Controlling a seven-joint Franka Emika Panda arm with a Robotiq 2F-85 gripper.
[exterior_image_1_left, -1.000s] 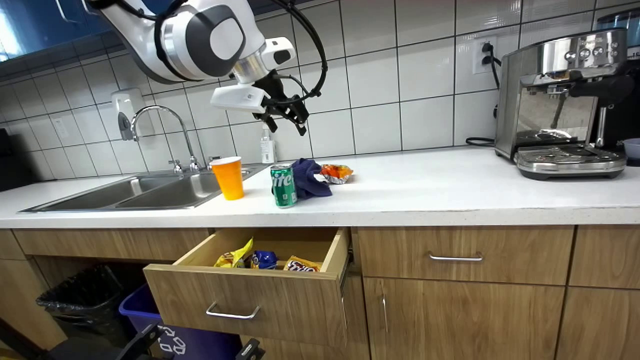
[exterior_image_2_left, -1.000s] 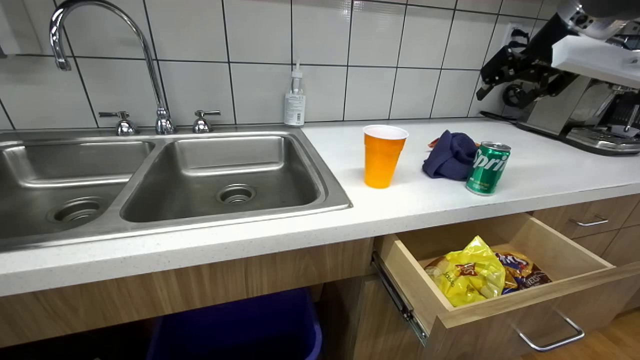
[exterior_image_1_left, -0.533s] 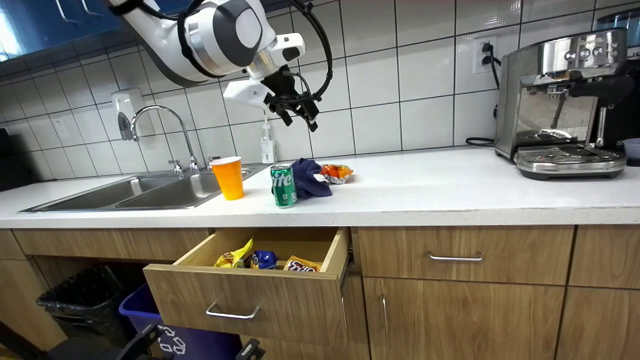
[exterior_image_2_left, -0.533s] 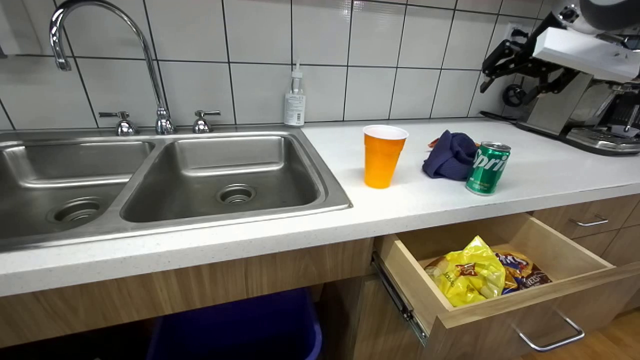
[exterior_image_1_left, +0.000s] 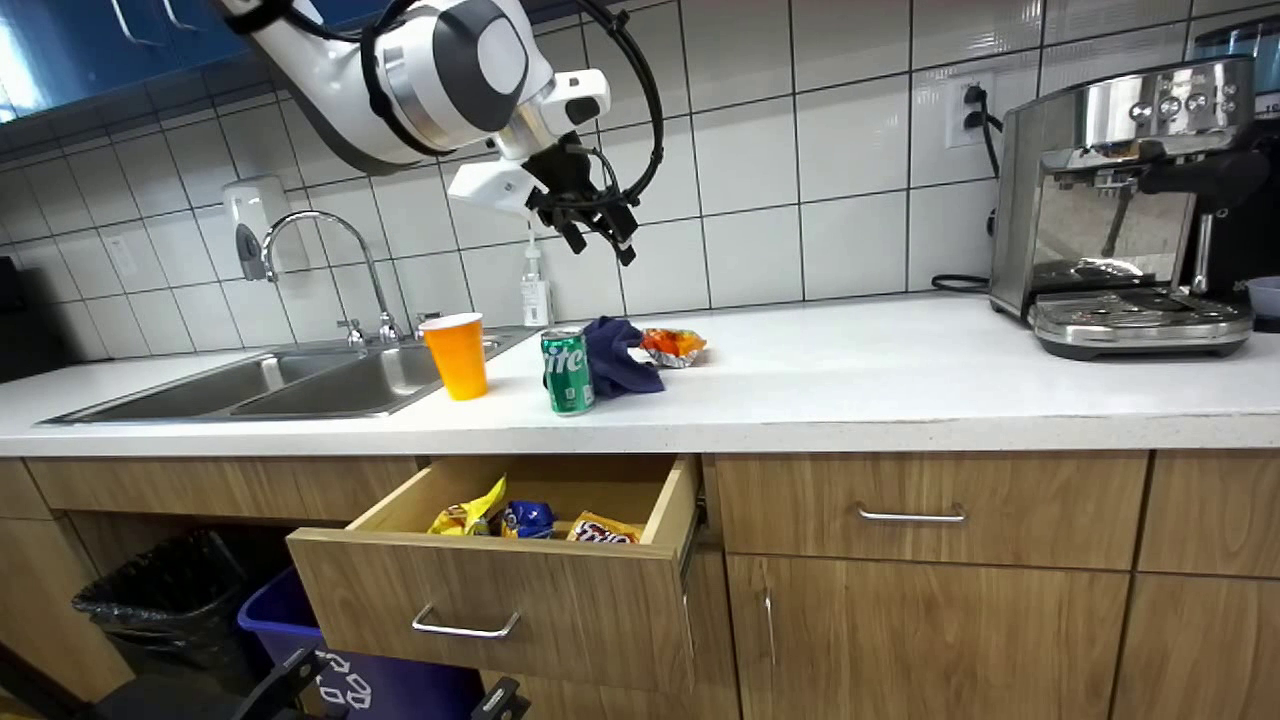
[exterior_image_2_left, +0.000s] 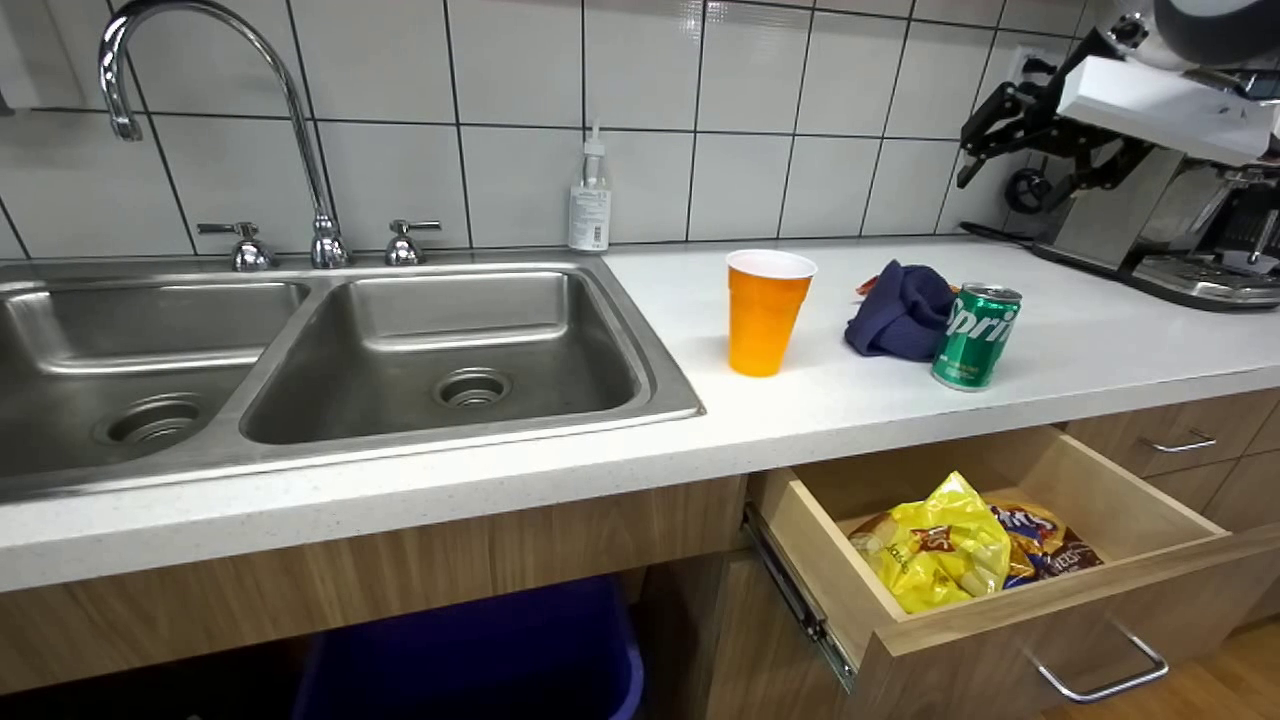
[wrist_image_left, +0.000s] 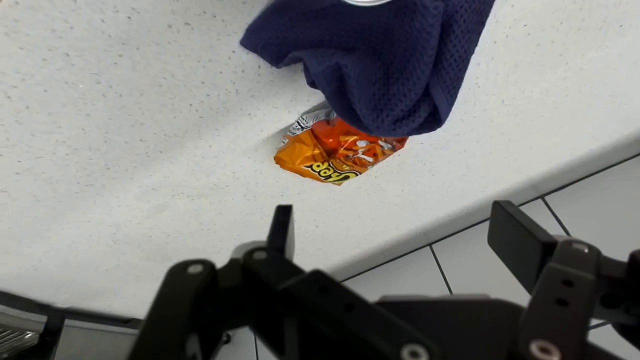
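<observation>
- Shifted rightward in an exterior view since a second ago: one black two-fingered gripper (exterior_image_1_left: 602, 248), spread wide.
- White countertop (exterior_image_1_left: 850, 365) holds one crumpled orange foil bag (wrist_image_left: 332, 147), one navy cloth (wrist_image_left: 380, 70), one green metal can (exterior_image_2_left: 977, 340), one tapered orange cup (exterior_image_2_left: 765, 320).
- Bag lies beside the cloth, long axis roughly sideways in the wrist view, silver-edged end left.

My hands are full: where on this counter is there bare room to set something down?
The widest bare patch is the counter from the orange packet to the coffee machine, with only a cord at the back. A smaller patch lies between the orange cup and navy cloth. The green can, cloth and packet crowd together.
</observation>
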